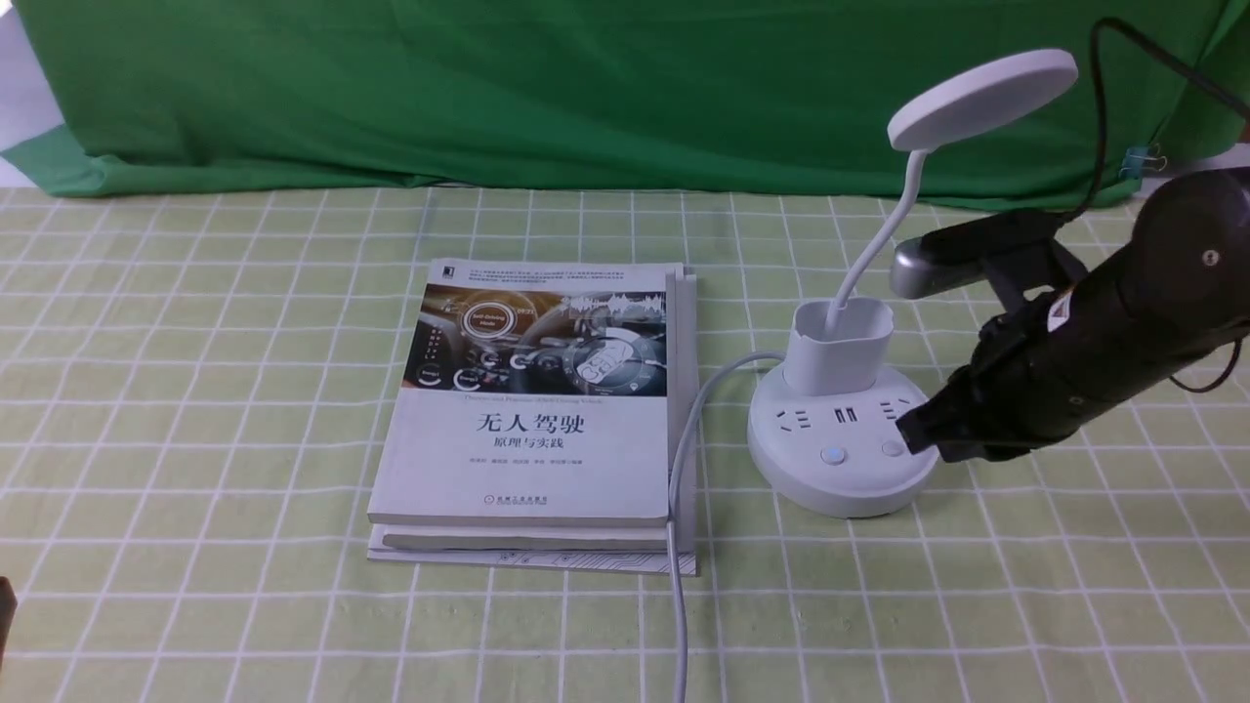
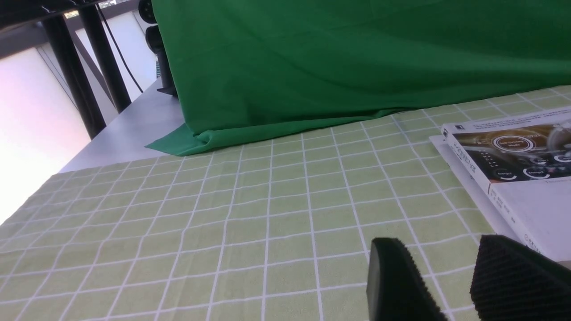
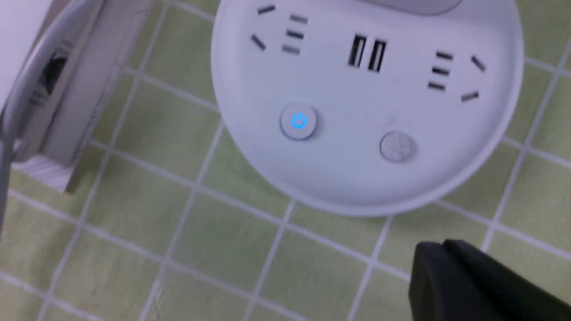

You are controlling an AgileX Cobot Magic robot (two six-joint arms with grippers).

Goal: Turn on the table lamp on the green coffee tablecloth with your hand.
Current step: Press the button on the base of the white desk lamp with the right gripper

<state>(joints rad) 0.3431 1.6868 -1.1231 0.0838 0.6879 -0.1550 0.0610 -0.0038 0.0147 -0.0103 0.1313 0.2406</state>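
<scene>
lamp: the table lamp (image 1: 838, 351) stands on the right half of the green coffee tablecloth (image 1: 195, 391), which covers the counter; its round base carries sockets, a cup-shaped holder and a thin gooseneck rising to a tilted flat disc head
buttons: two on the near side of the base; the left button (image 3: 298, 121) shows a blue power mark; the right button (image 3: 397, 146) is plain grey
cord: a white cord (image 1: 684, 469) leaves the base's left side and runs toward the near edge, beside the book
right hand: the right hand (image 1: 913, 432) reaches in low from the right, its tip just beside the base near the right button; the fingers (image 3: 450, 272) are together, a strip of cloth showing between them and the rim
left hand: the left hand (image 2: 439, 249) hangs high over bare cloth; fingers (image 2: 392, 281) apart, nothing between them
book: a book (image 1: 537, 439) lies flat left of the lamp
backdrop: a plain dark green cloth (image 1: 586, 88) hangs behind
</scene>
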